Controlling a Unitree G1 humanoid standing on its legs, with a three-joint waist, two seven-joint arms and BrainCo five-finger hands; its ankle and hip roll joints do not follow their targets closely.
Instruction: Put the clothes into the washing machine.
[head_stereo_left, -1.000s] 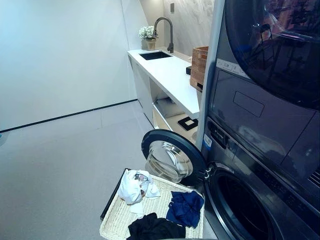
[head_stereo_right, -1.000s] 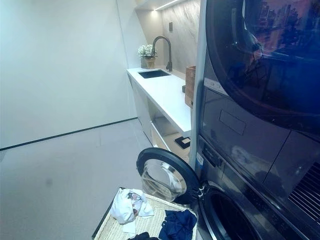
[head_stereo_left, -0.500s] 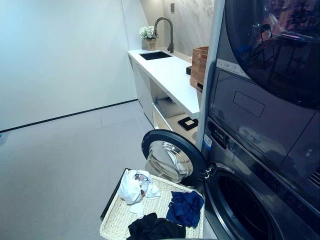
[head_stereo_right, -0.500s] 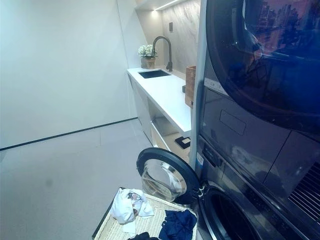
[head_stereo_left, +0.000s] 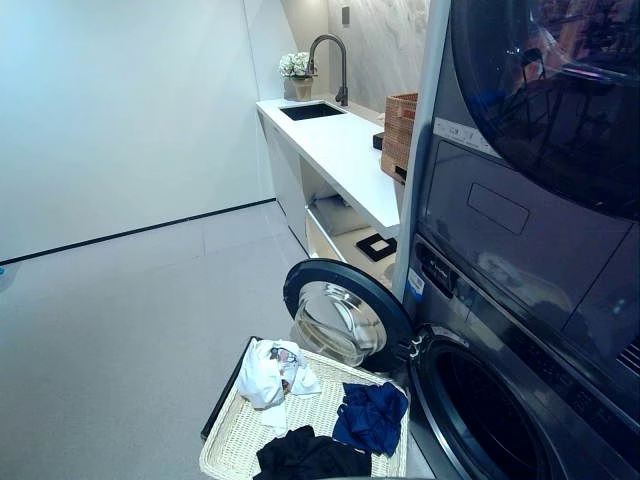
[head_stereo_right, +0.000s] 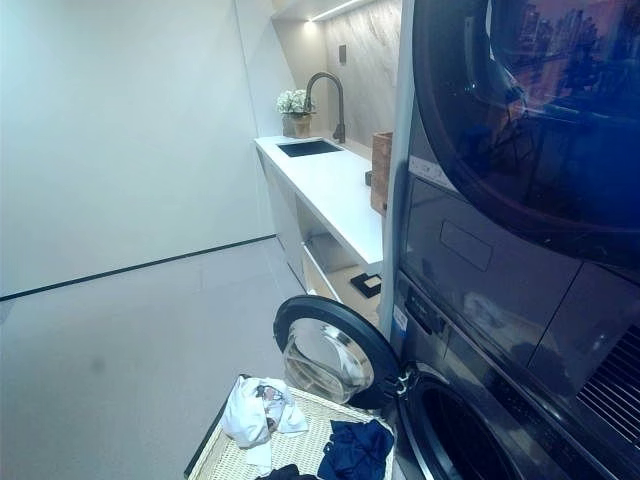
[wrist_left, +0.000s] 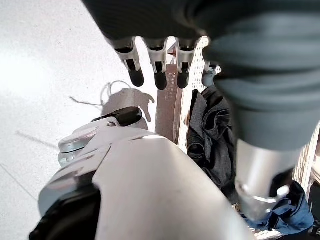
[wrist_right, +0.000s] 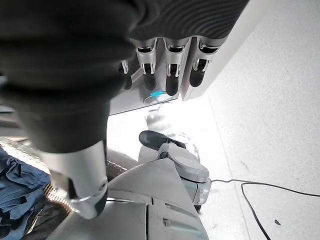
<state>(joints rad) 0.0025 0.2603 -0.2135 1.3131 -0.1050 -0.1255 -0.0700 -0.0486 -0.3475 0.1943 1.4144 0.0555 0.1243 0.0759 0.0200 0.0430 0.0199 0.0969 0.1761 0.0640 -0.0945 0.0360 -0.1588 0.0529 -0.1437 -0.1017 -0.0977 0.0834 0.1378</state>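
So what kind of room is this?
Probably a home laundry room: a front-loading washing machine with its door open, a wicker laundry basket of clothes on the floor, and a countertop sink.

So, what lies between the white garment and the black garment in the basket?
Bare wicker of the basket, seen in the left eye view, between the white garment and black garment.

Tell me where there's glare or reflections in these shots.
Left eye view: the upper machine's dark door mirrors the room, and the open washer door glass shines. Right eye view: a bright strip light above the counter. Left wrist view: the floor looks washed out.
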